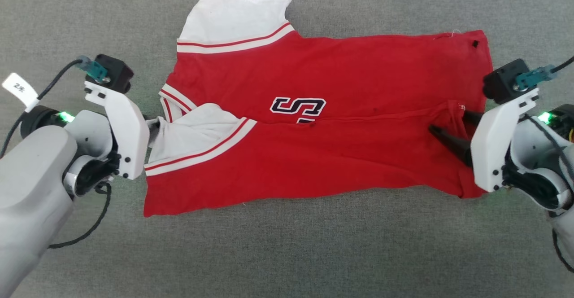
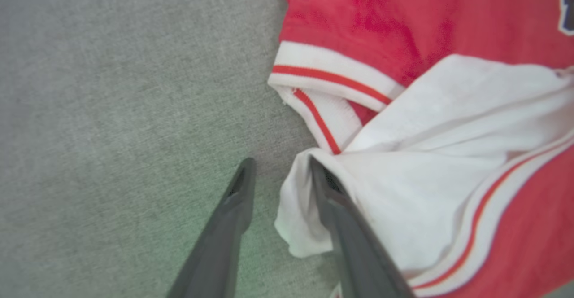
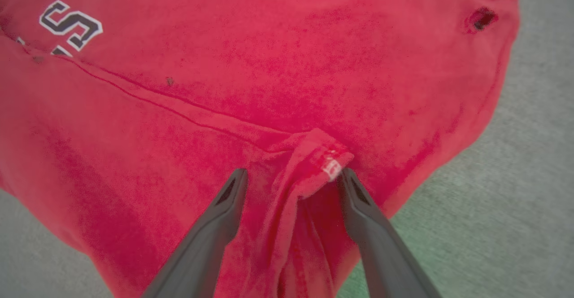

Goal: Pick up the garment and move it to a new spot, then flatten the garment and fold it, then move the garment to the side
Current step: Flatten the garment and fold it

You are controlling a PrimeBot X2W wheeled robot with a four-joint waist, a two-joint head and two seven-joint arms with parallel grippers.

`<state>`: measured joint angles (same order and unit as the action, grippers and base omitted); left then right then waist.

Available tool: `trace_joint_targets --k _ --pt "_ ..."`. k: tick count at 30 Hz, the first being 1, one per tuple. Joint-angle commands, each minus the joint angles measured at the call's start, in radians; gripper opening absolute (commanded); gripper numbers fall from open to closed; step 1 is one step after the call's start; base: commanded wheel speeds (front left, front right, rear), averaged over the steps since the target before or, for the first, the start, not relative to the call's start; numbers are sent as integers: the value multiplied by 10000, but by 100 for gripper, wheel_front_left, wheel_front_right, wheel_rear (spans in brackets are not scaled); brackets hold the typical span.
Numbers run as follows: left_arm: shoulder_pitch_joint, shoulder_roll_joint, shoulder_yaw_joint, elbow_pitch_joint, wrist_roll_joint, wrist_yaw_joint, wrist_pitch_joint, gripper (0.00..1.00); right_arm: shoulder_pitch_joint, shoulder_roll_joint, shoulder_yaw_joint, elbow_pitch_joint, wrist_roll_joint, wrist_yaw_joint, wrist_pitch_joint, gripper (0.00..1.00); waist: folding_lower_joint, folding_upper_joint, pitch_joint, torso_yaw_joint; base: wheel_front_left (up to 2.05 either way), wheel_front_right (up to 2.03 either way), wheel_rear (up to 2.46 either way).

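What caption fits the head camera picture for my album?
Left gripper and right gripper, open, at both ends of the half-folded garment.

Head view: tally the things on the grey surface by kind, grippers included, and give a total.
garment: 1
grippers: 2 (left gripper, right gripper)
Total: 3
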<state>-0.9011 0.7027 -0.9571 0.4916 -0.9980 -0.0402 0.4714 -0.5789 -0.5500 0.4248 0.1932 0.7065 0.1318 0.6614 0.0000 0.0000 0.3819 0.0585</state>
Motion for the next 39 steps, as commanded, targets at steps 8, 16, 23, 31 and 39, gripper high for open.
trace_joint_targets --k 8,16,23,31,39 --pt "344 692 258 -816 -301 545 83 100 715 -343 -744 -894 37 -15 -1015 100 0 0 -461 -35 0 0 0" --pt "1554 2173 611 -4082 -834 2324 634 100 2072 237 -2663 -2238 -846 -15 -2266 100 0 0 -607 -146 0 0 0" --pt "2702 2893 677 -6008 -1527 3777 1082 100 3020 1363 -4224 -3416 -1808 -15 -3080 100 0 0 -557 -402 0 0 0" --pt "3544 2918 661 -5978 -2059 4376 1015 100 3852 2738 -5364 -4504 -2763 -15 -3813 100 0 0 -394 -868 0 0 0" --pt "3847 2481 654 -4762 -2614 4087 1059 75 4472 3781 -5823 -4582 -3116 -15 -4314 100 0 0 -270 -1189 0 0 0"
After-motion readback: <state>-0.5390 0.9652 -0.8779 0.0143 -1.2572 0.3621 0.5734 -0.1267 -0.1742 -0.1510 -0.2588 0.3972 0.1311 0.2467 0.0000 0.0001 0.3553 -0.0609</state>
